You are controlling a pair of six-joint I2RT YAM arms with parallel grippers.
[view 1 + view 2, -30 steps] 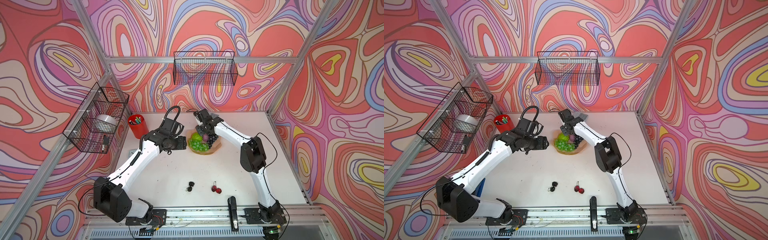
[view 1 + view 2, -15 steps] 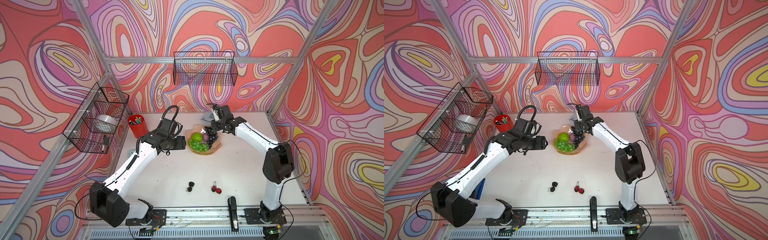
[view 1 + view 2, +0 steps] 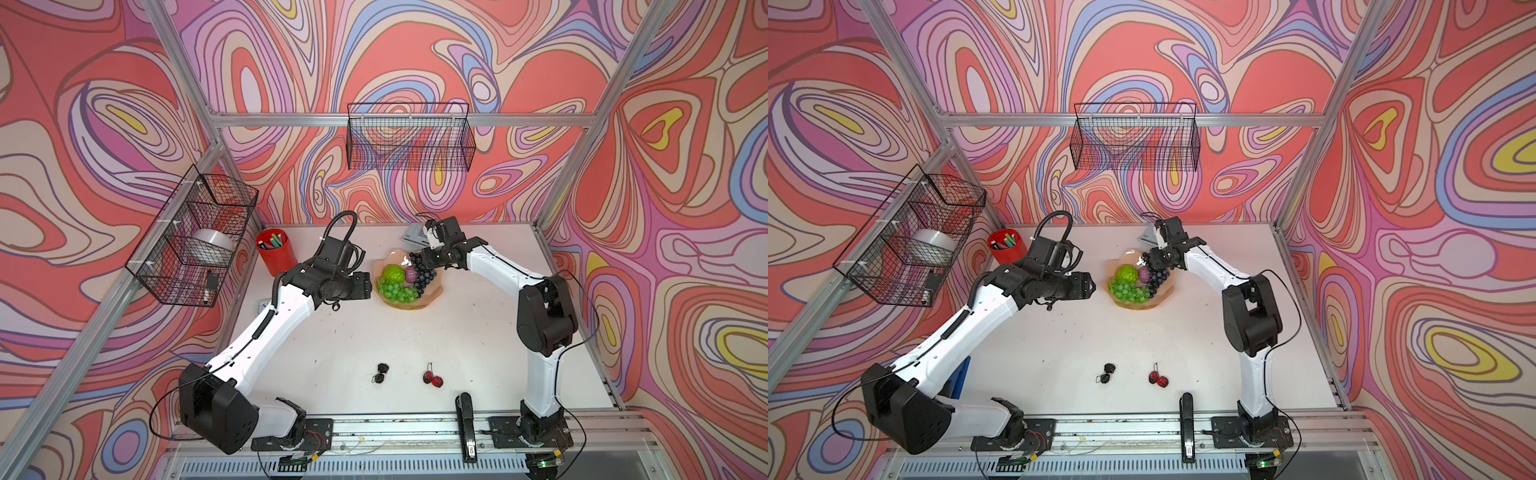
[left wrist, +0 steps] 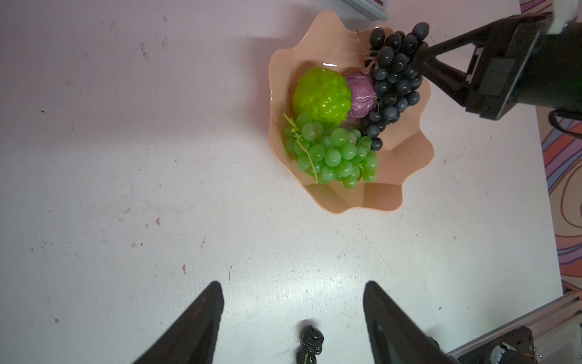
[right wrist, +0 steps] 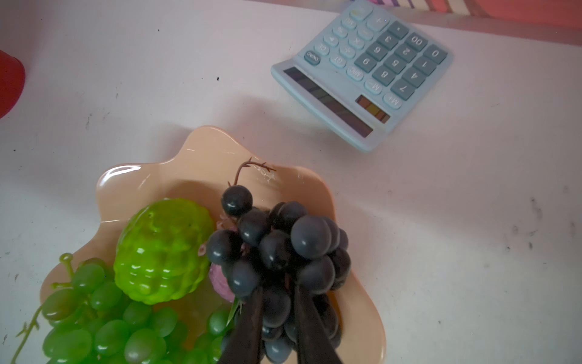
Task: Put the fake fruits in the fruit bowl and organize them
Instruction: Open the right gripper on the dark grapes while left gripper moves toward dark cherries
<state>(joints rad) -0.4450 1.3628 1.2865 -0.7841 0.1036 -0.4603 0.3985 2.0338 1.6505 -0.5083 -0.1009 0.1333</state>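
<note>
Step in hand, as judged: settling the dark purple grape bunch (image 5: 283, 242) of glossy plastic inside the wide peach-pink scalloped fruit bowl (image 4: 393, 195). The right gripper (image 5: 277, 294) reaches in over the rim. Its fingers (image 5: 248, 318) stand narrowly apart and are pinched onto grapes at the far part of the bunch. The bunch lies against the bumpy purple ball (image 4: 362, 94), and its far grapes seem to overhang the rim. The bumpy lime-green ball (image 4: 321, 94) and the green grape bunch (image 4: 333, 157) also lie in the bowl. The red cherry pair (image 3: 432, 377) and the black cherry pair (image 3: 381, 372) lie on the white bench (image 3: 374, 332), well apart from the bowl. The left gripper (image 4: 293, 285) hovers beside the bowl with fingers spread wide and holding nothing.

To do the step well:
- Raise the bunch only slightly, since a cluster held by a few grapes will probably sag or slip.
- Draw it toward the bowl's middle and let go low.
- Avoid pushing the light bowl or the two balls.
- Leave the bare facets free for the cherries.
</note>
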